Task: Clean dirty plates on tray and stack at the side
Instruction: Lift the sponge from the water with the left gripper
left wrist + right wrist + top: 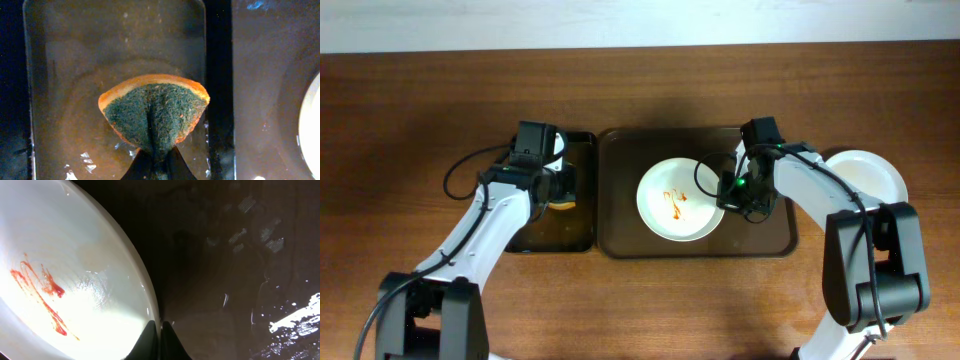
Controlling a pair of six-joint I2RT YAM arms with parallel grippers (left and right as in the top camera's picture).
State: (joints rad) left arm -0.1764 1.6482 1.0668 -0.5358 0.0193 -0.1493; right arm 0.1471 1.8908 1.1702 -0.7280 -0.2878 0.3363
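Observation:
One white plate (680, 200) with orange-red sauce squiggles (45, 292) lies in the middle of the dark brown tray (620, 190). My right gripper (740, 195) is shut on this plate's right rim; the wrist view shows the fingers (160, 330) pinching the edge of the plate (60, 240) over the tray floor (225, 280). A clean white plate (865, 175) lies on the table right of the tray. My left gripper (558, 192) is shut on a green-and-orange sponge (155, 112), folded between its fingers (155, 162).
The sponge hangs over a narrow black tray (535, 235), wet inside (75, 75), left of the brown tray (260, 75). A white part of the left gripper shows over its far end. The wooden table (420, 100) surrounds both trays.

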